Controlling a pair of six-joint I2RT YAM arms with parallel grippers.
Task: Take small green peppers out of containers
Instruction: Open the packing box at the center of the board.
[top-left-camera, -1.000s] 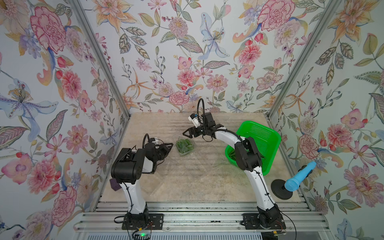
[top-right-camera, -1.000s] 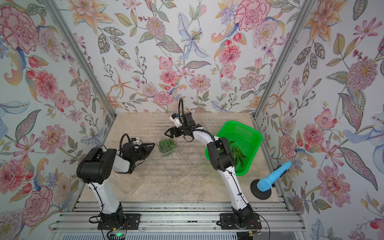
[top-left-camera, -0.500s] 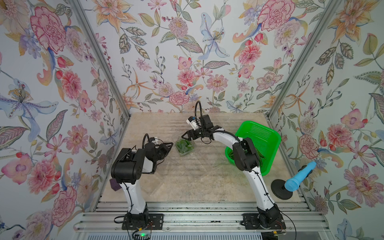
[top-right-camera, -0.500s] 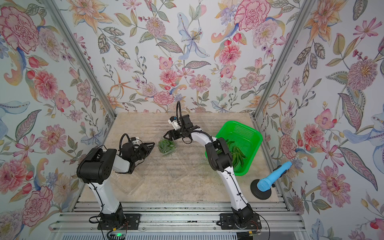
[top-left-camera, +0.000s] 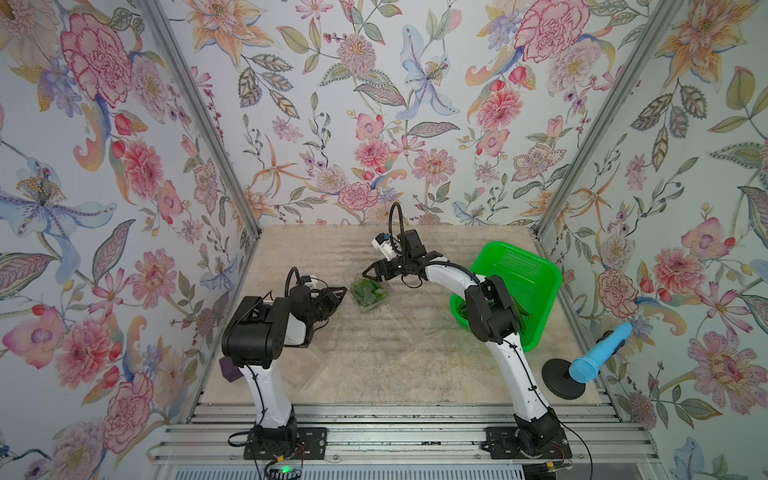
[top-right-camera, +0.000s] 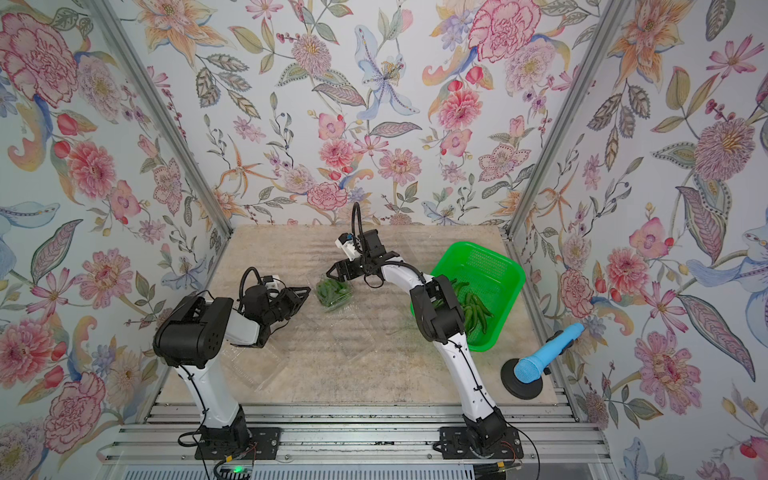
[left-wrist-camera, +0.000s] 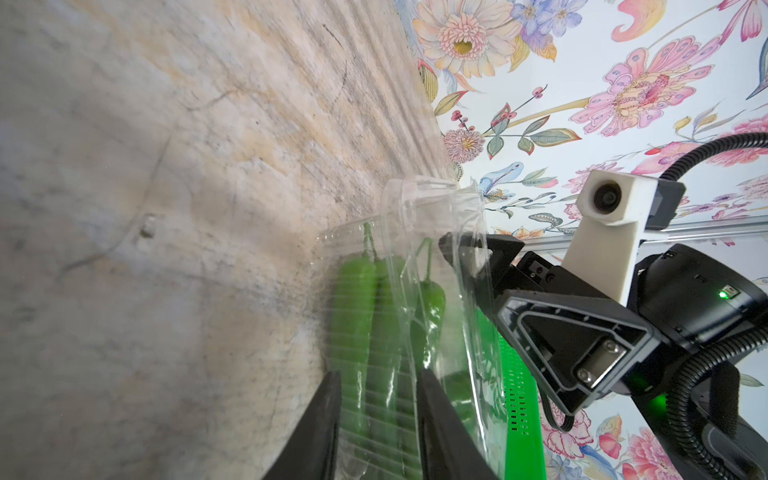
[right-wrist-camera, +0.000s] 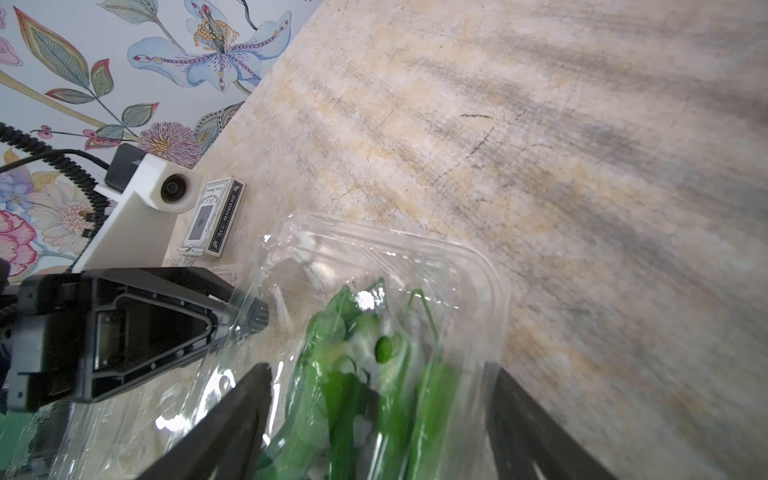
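the container (top-left-camera: 369, 294) sits at the middle of the tabletop (top-left-camera: 407, 365), its small green peppers (left-wrist-camera: 353, 316) lying flat, long axes along the line between the 2 grippers. left gripper (left-wrist-camera: 379, 374) pinches the container's near end. right gripper (right-wrist-camera: 379, 370) gapes astride the other end, closer in than 1 second ago; container unmoved.

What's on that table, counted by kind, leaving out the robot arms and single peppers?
Green basket: 1
Clear container with peppers inside: 1
Blue microphone on a black stand: 1
Card box: 1
Purple block: 1
Total: 5, plus empty clear containers too faint to count.
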